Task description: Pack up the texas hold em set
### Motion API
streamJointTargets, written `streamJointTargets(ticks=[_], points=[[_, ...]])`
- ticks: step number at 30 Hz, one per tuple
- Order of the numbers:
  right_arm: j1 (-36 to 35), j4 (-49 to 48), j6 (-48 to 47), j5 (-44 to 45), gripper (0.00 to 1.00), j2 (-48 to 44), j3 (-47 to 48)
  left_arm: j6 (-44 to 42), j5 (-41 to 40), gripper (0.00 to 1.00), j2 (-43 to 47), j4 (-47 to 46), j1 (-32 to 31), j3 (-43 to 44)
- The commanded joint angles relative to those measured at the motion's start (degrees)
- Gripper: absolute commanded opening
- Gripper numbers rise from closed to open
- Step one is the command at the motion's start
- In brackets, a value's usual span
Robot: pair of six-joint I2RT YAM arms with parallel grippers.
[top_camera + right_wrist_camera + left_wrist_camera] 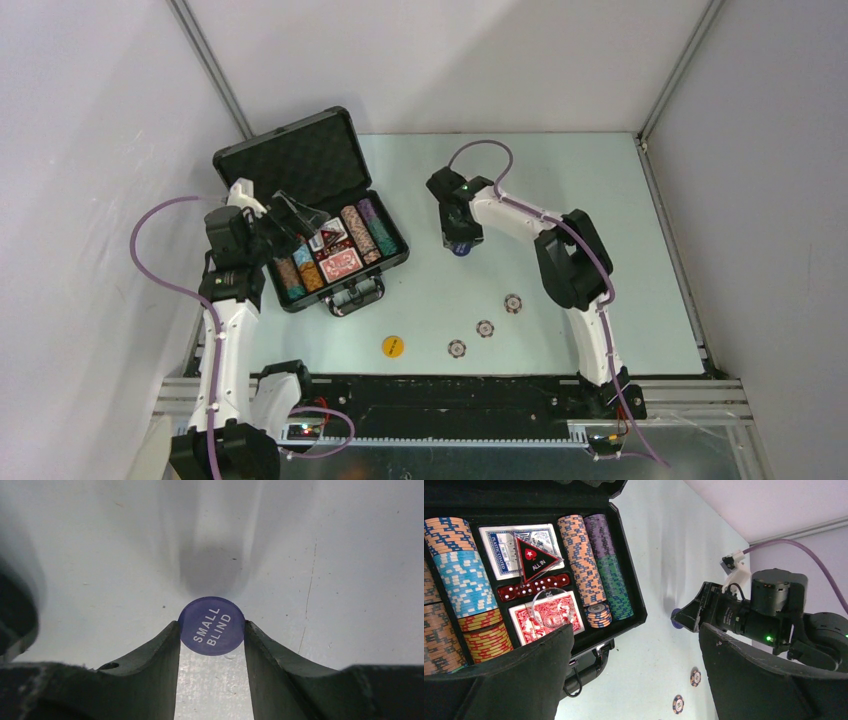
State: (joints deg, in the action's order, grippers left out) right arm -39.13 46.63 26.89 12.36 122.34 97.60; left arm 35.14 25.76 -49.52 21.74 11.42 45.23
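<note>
Black briefcase (pixel 290 155) lies open at the upper left of the top view, lid back against the corner, handle toward the lower edge. The left wrist view shows its tray (pixel 633 592) filled: rows of striped poker chips (pixel 583 560) in orange, light blue, purple and green, a short chip stack (pixel 598 615) at the foot of one row, a blue card deck (pixel 499 545) with a black triangular ALL IN marker (pixel 535 557) lying on it, a row of red dice (pixel 531 587) below that, and a red card deck (pixel 551 622) nearest the lens. A clear round disc (pixel 549 602) sits over the dice and the red deck, just past one fingertip; contact cannot be told. Left gripper (pixel 288 215) hangs over the tray, jaws wide apart, nothing between them. Right gripper (pixel 461 243) is at frame centre of the top view, to the right of the case and well apart from it, pointing down at the pale table (pixel 600 200). Its jaws are clamped on the rim of a blue SMALL BLIND disc (pixel 211 625), both fingers touching its edge, lettered face to the wrist camera. A shadow falls on the table beyond it; whether the disc touches the surface cannot be told. Still out on the table, lower centre of the top view: a yellow disc (pixel 392 346) and three loose chips (pixel 485 328) in a rising diagonal line to its right.
</note>
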Motion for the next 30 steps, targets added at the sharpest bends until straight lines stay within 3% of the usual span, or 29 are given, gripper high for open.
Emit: streamJointTargets(ticks=[1,11,20,26,30], points=[[-1.3,1.8,-0.8,1.2,0.48,-4.1,5.1,0.6,1.1,1.0,0.3,-1.4,0.7,0.2],[-6.3,7.6,-2.3,-0.3,0.49,-1.8,19.4,0.5,1.1,1.0,0.2,-1.3,0.8,0.2],[-12.9,8.4,-2.7,-9.5,0.5,11.7,40.0,0.7,0.2,0.99,1.5,-1.3,1.8,-0.2],[-15.0,-3.5,-1.6,-21.4,0.5,14.6,37.3,1.5,-1.0,0.99,2.7,-1.3,4.1,-0.9],[-15.9,-9.5,-1.2,-24.4,0.5,16.0,36.0,1.5,-0.9,0.99,2.6,-1.3,4.3,-1.0]])
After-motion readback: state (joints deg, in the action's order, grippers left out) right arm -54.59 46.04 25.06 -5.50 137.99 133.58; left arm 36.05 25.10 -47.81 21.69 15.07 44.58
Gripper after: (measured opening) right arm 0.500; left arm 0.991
